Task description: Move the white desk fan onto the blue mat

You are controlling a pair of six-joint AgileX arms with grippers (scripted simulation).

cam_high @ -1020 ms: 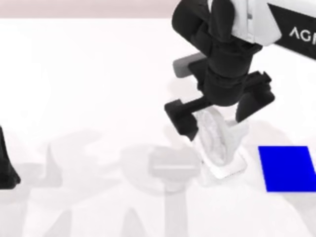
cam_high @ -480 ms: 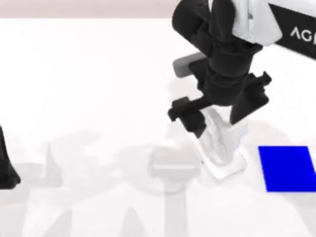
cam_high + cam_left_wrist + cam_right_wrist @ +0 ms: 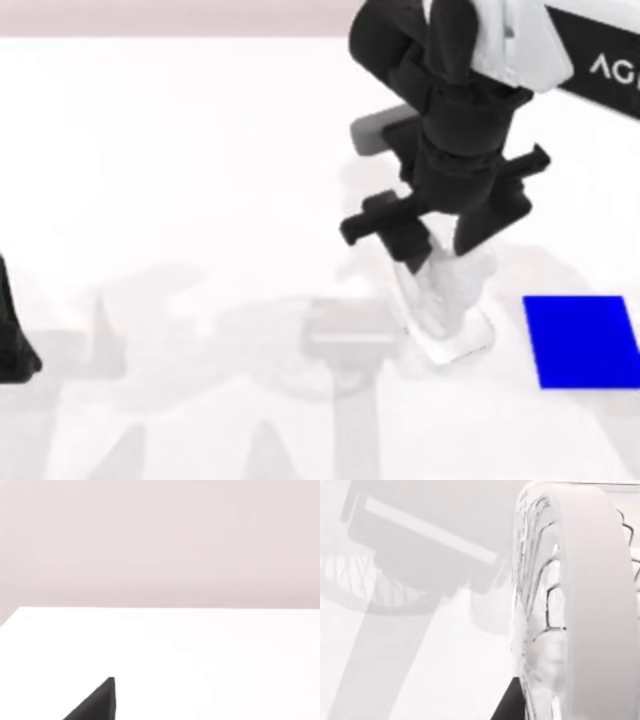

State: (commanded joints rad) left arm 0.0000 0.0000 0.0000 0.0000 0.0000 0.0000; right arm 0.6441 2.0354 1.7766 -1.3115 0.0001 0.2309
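The right gripper (image 3: 440, 245) hung over the fan (image 3: 447, 305), right of the worktop's (image 3: 180, 180) middle, with its black fingers (image 3: 400, 232) reaching down on either side of the round grille head. The jaws stood narrow about the head, one finger on its left and far side and the other on its right; whether the pads actually pressed the grille could not be told from above. In the right wrist view the head's white rim (image 3: 592, 605) filled the right half of the picture, seen edge on, with the wire grille beside it and a dark fingertip (image 3: 507, 705) just beside the grille at the lower edge. The fan stood upright, its flat square base (image 3: 462, 340) on the worktop, just left of the mat (image 3: 582, 340) and apart from it, a bare strip of worktop between the two. The mat lay flat near the right edge with nothing on it. A small grey block farther back was part of the right arm. The left gripper (image 3: 12, 335) sat parked at the left edge of the worktop, only a dark part of it showing; its wrist view showed bare worktop, a pale wall and a black tip (image 3: 97, 702), and the state of its jaws could not be told.
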